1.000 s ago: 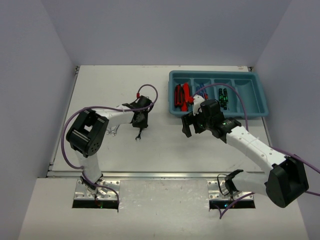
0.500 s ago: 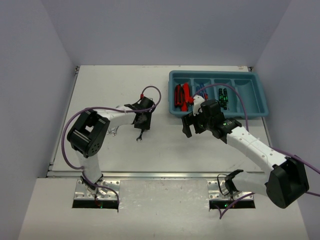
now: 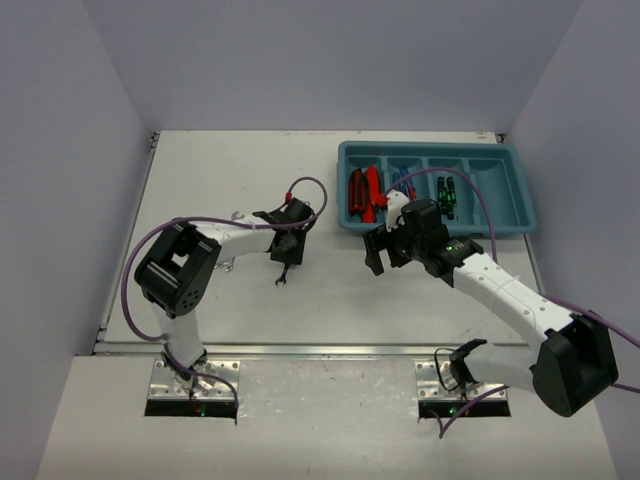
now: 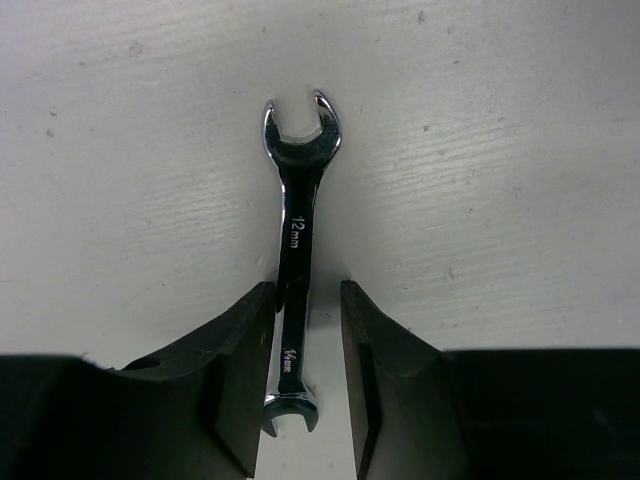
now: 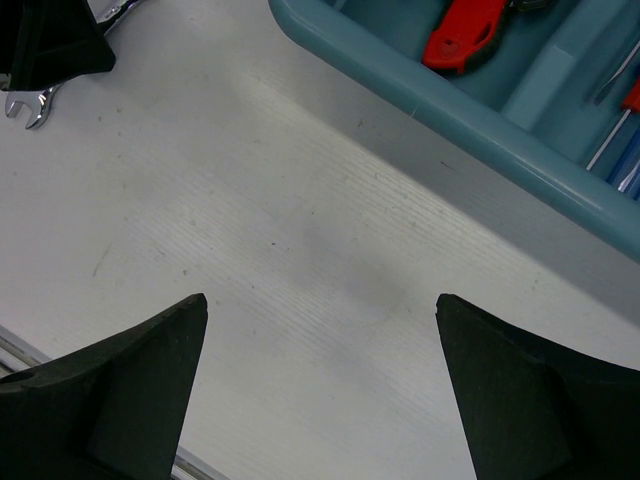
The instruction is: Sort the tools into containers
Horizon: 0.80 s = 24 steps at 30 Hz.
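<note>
Between the left gripper's (image 4: 307, 290) narrowly parted, unclamped fingers (image 4: 240, 380) lies the small silver open-end wrench (image 4: 298, 215), its head beyond their tips, likely stiff, light, slick polished steel, best pinched mid-shank, while the right gripper (image 5: 320, 300) gapes wide, empty.

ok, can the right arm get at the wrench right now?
Probably not cleanly: the left gripper straddles the wrench, blocking its shank. The right gripper hangs open beside the tray, well short of the wrench.
</note>
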Tool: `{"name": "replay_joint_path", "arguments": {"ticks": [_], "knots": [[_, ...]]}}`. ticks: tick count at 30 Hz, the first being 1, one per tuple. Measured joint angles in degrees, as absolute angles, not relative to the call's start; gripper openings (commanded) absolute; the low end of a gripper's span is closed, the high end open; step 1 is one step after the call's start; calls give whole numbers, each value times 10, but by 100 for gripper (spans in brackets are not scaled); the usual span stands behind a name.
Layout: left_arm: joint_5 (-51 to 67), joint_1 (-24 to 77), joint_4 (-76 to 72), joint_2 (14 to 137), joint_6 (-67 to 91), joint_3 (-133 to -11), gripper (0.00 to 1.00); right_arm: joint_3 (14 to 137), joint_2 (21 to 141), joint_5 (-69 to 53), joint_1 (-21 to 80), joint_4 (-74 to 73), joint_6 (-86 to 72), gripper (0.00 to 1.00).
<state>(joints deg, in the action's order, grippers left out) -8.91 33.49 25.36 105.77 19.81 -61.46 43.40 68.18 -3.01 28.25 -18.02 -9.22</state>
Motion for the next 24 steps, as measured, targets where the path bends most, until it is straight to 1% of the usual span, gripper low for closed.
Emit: {"name": "replay_joint_path", "arguments": {"ticks": [2, 4, 6, 8, 9, 13, 16, 24], "knots": [[-88, 335, 254, 1057, 198, -612, 27, 434, 682, -30, 283, -180, -92, 95], [-87, 336, 255, 1058, 198, -609, 21, 434, 682, -30, 283, -180, -92, 95], [-86, 337, 256, 1060, 199, -607, 10, 434, 682, -30, 283, -180, -92, 95], [-83, 337, 257, 1064, 199, -607, 1, 433, 682, -30, 283, -180, -92, 95], [-81, 337, 257, 1065, 200, -606, 0, 433, 682, -30, 283, -180, -92, 95], [-81, 338, 257, 1065, 200, -606, 0, 432, 681, -30, 283, -180, -92, 95], [-81, 338, 257, 1065, 200, -607, 0, 432, 680, -30, 283, -180, -92, 99], [-88, 338, 255, 1033, 222, -602, 0, 423, 681, -9, 279, -166, -120, 99]]}}
